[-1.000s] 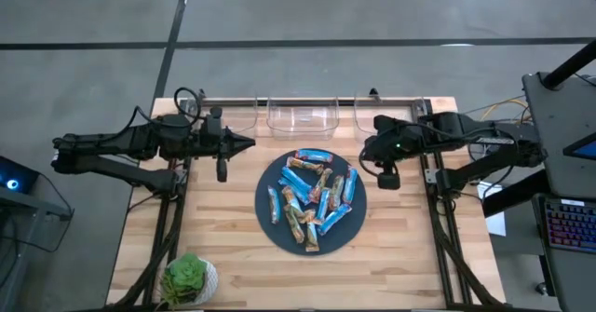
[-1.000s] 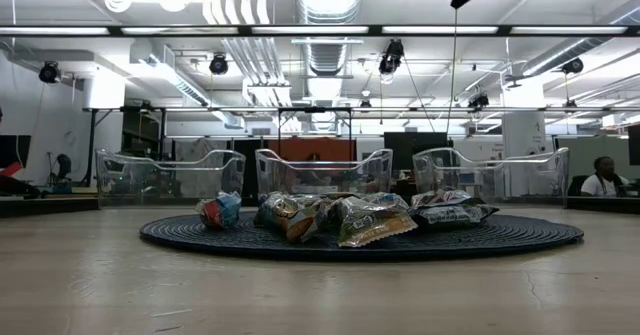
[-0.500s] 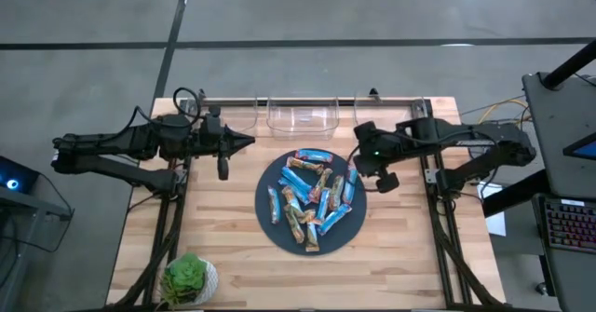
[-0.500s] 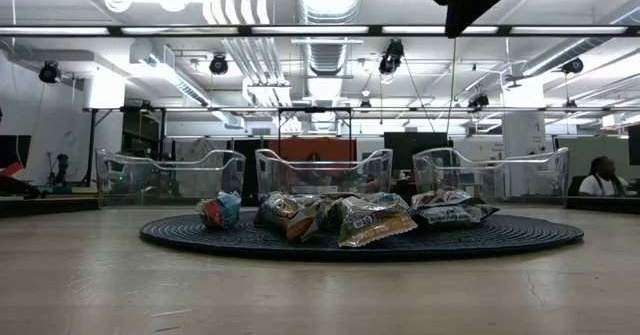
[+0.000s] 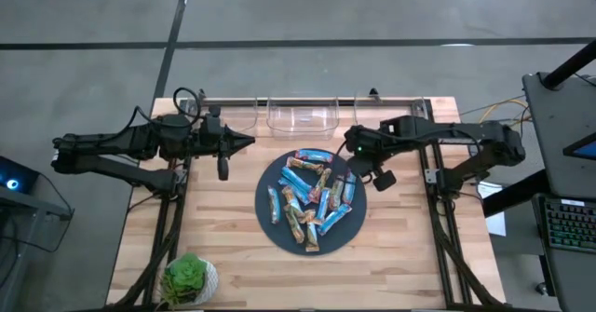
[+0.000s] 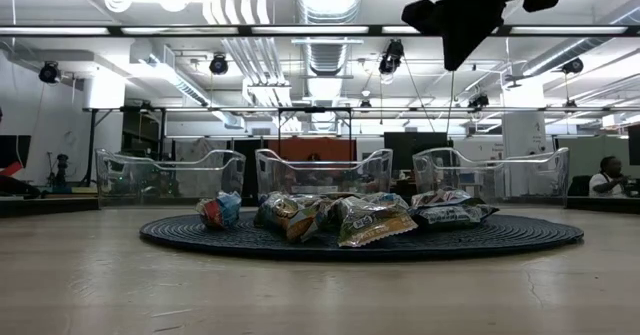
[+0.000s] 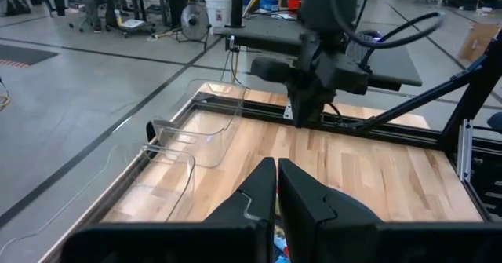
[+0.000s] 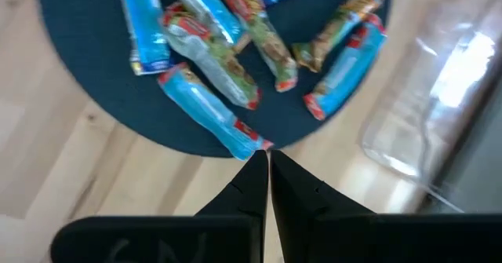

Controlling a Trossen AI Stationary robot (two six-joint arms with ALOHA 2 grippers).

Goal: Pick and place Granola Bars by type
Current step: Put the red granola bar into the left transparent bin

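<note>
No text, label or brand can be read in any view.

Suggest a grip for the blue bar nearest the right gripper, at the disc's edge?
Probably pinch the blue bar across its narrow width at mid-length, descending from above. It lies flat on the dark disc with clear sides. The right gripper, fingers together, must open first.

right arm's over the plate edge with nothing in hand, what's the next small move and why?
Probably open the fingers and drop toward the nearest blue bar. The right gripper is shut and empty, high above the dark plate in the low view, with that bar's end just ahead of its tips. The left gripper waits shut at the table's left.
</note>
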